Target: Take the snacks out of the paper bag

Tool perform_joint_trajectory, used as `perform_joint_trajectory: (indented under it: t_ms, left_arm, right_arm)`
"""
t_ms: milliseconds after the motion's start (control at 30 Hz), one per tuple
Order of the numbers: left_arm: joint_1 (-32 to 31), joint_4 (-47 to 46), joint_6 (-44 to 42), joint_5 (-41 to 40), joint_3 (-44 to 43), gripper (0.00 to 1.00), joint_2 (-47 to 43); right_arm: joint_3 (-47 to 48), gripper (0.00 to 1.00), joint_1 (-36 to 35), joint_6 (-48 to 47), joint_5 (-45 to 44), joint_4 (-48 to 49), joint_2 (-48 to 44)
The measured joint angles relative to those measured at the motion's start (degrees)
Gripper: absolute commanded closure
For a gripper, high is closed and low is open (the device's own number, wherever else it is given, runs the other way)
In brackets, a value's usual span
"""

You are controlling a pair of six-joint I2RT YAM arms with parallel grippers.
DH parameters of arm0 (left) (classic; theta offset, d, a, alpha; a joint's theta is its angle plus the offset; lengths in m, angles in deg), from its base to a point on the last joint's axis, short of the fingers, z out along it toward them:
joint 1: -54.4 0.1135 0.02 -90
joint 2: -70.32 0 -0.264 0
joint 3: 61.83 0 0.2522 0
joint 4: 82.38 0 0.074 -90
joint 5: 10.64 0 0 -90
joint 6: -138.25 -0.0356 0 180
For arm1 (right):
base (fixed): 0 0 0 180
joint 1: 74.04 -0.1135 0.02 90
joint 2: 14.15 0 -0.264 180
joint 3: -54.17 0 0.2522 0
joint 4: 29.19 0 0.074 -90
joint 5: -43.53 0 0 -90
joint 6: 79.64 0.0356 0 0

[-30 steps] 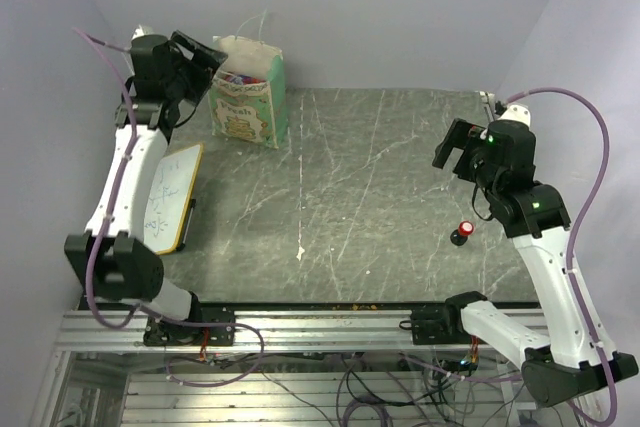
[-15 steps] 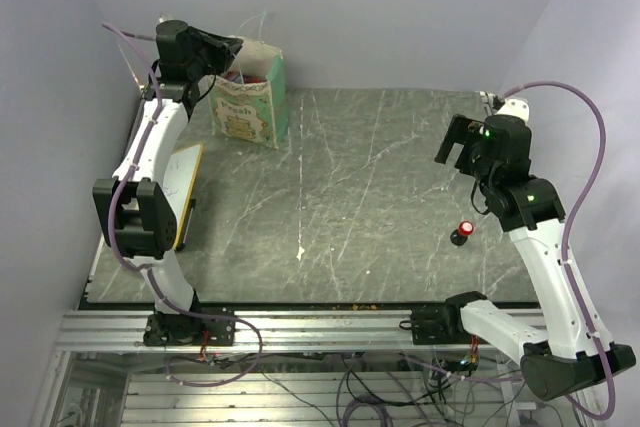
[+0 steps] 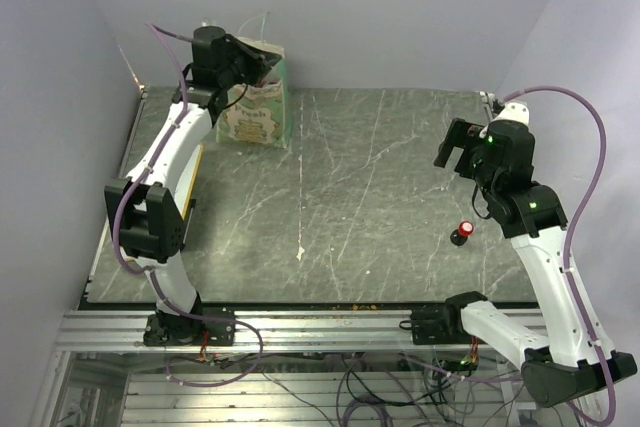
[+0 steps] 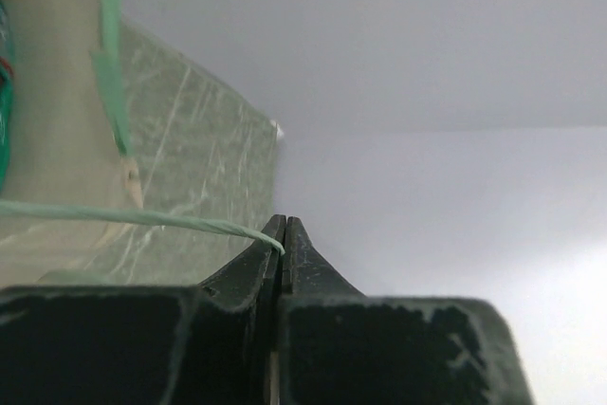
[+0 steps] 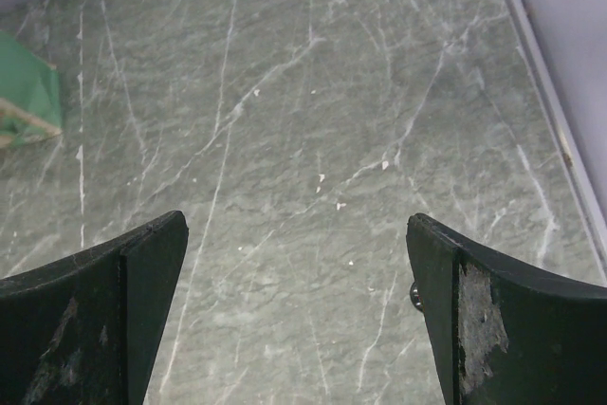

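Observation:
The mint-green paper bag [image 3: 257,115] stands upright at the table's back left. My left gripper [image 3: 262,62] is at the bag's open top and covers the opening from above. In the left wrist view my left gripper [image 4: 283,227] is shut, with the thin green string handle [image 4: 142,219] of the paper bag [image 4: 57,101] pinched at its tips. A sliver of teal and red at that view's left edge may be one of the snacks [image 4: 4,92]; the rest are hidden. My right gripper [image 3: 458,147] hangs open over bare table at the right, holding nothing [image 5: 294,263].
A small red-topped black button [image 3: 463,234] sits on the table below the right gripper. A wood-framed whiteboard [image 3: 196,177] lies along the left side, mostly under the left arm. Purple walls close in on the back and sides. A bag corner [image 5: 24,101] shows in the right wrist view.
My left arm swung right from beside the bag to its open top, and its gripper went from open to shut on the handle. The right arm stayed put.

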Motion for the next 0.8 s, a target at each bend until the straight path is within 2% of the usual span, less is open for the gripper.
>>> perform_joint_trajectory:
  t_ms: [267,467,633,800]
  left_arm:
    - [-7.0,5.4,-3.0,1.3,3.6,0.93,-6.0]
    - [-12.0,10.4,-5.3,3.2,10.6,0.93,-14.5]
    - [-12.4,17.6,-7.8,2.9,16.5,0.93,-24.7]
    - [-12.3,27.4,-9.3,-1.8,20.4,0.93,-35.3]
  right_arm:
    - [-1.5,0.0,0.0,2.2,4.7,0.5,0.0]
    - [-2.0,0.0,0.0,4.6,9.2,1.8,1.1]
    - [-2.0,0.0,0.0,6.9,15.4,3.9,4.5]
    - [-1.9,0.0,0.0,10.1,24.3,6.3,9.7]
